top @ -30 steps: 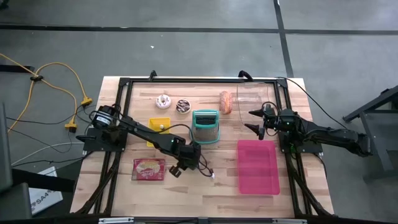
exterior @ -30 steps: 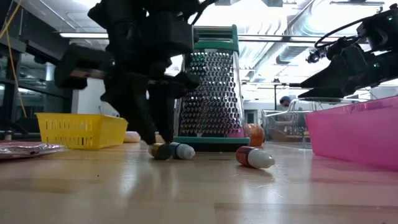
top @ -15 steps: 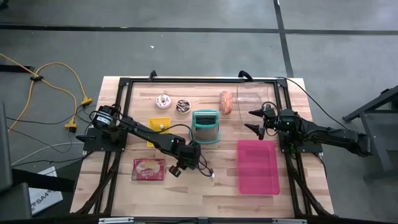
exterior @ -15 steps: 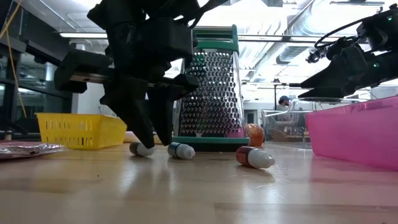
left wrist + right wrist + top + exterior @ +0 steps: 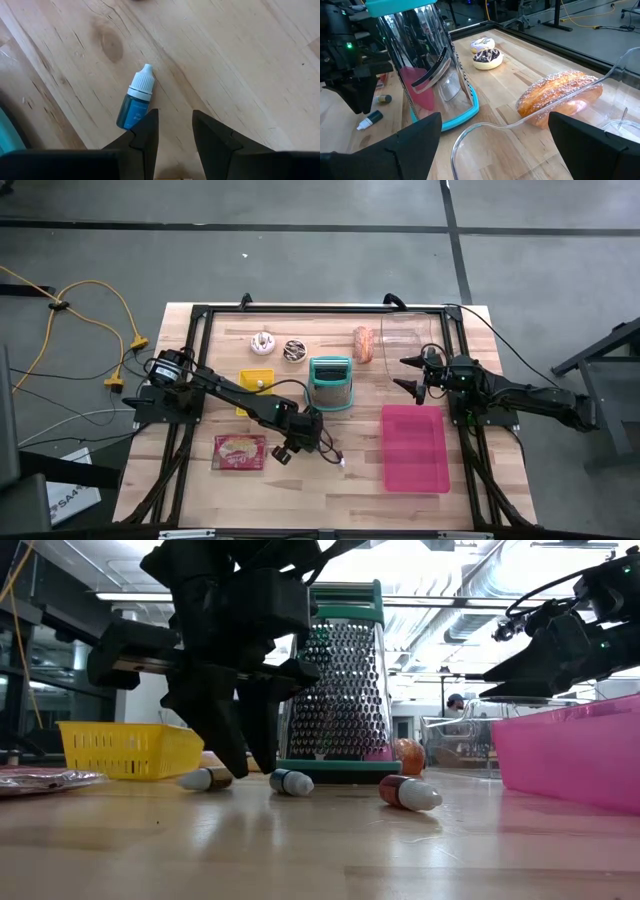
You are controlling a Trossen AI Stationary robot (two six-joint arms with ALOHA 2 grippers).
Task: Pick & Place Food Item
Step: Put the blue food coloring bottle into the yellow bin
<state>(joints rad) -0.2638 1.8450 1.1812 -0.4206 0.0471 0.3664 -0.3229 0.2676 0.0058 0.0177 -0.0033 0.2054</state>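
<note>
The left gripper (image 5: pixel 172 131) hangs low over the wooden table (image 5: pixel 360 475), its two fingers parted by a narrow gap with only bare wood between them, so it holds nothing. Just beside one finger lies a small blue dropper bottle (image 5: pixel 135 97) on its side; its long axis runs obliquely to the fingers, and its white cap points away from the gripper. In the low view this bottle (image 5: pixel 291 782) lies at the foot of the fingers, and a brown bottle (image 5: pixel 205 779) lies on the other side of them, cap pointing away from the gripper. A red bottle (image 5: pixel 408 793) lies a little further off, also on its side. Behind the gripper stands the teal-framed grater (image 5: pixel 331 383), upright, and a yellow basket (image 5: pixel 256 385) is next to it. Further away are the pink tray (image 5: pixel 415 448), two doughnuts (image 5: pixel 278 346) and a bread roll (image 5: pixel 363 345). The right gripper (image 5: pixel 407 373) waits above the table near the tray, fingers spread wide and empty.
</note>
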